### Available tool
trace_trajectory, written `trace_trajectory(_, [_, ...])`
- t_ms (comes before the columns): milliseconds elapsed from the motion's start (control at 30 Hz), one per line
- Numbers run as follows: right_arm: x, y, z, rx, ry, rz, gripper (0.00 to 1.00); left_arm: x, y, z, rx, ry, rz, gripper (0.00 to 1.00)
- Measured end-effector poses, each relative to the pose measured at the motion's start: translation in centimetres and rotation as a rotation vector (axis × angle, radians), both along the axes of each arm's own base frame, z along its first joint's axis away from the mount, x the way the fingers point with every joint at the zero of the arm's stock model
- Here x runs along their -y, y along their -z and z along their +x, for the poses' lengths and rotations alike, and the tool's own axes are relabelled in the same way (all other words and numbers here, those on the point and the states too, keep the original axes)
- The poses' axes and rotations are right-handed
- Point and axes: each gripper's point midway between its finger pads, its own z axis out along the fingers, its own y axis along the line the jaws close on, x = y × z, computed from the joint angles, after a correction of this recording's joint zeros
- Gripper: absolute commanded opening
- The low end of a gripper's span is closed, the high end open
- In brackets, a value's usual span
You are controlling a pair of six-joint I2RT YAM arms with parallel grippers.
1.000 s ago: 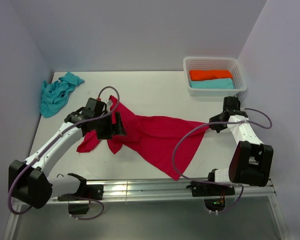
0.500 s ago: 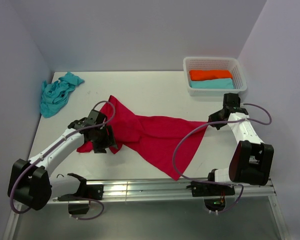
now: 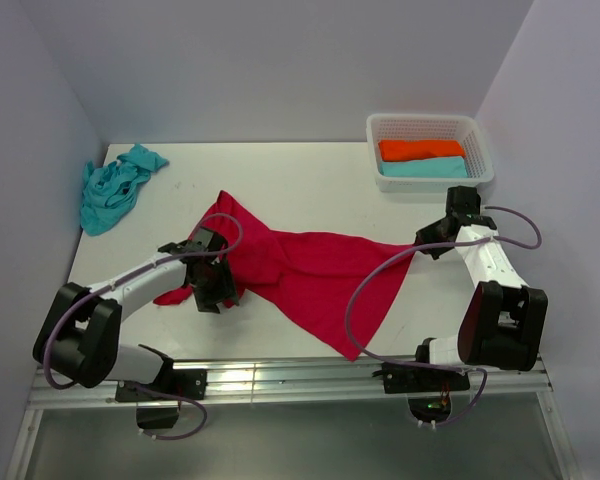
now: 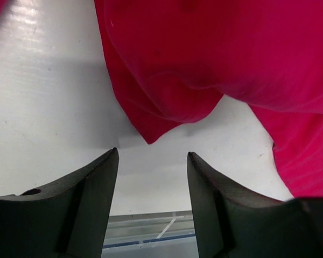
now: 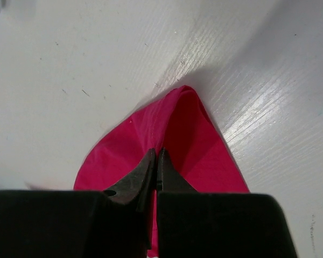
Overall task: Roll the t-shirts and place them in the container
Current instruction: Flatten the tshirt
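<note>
The crimson red t-shirt lies spread and creased across the middle of the table. My left gripper hovers low at its left edge. In the left wrist view the left gripper is open with only bare table between the fingers, and a pointed flap of the red t-shirt lies just ahead. My right gripper is shut on the shirt's right corner. In the right wrist view the right gripper pinches a raised fold of the red t-shirt. The turquoise t-shirt lies crumpled at the back left.
A white lattice basket at the back right holds a folded orange cloth and a folded turquoise one. A metal rail runs along the near edge. Walls close the left, back and right sides.
My left arm has swung toward the near edge and dropped low beside the red shirt, its jaws narrowing. The right arm has kept still, holding the corner.
</note>
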Motion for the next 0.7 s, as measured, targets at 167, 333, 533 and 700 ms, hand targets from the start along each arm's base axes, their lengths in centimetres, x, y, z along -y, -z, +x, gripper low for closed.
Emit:
trace_trajectory(167, [-0.1,-0.1,0.0,0.002,-0.011,-0.001,0.0,-0.2,1.1,0.7,0.004,-0.007,0.035,0.55])
trace_trajectory(333, [-0.1,-0.3,0.2,0.011,-0.018,0.001,0.0,-0.3,1.2,0.9,0.01,-0.019,0.055,0.5])
trace_trajectory(533, [-0.2,-0.7,0.5,0.022,-0.023,0.007,0.0,0.2,1.5,1.5,0.02,0.001,0.097,0.34])
trace_trajectory(700, [-0.3,-0.9,0.6,0.026,-0.026,0.012,0.0,0.8,1.7,1.9,0.055,0.02,0.132,0.0])
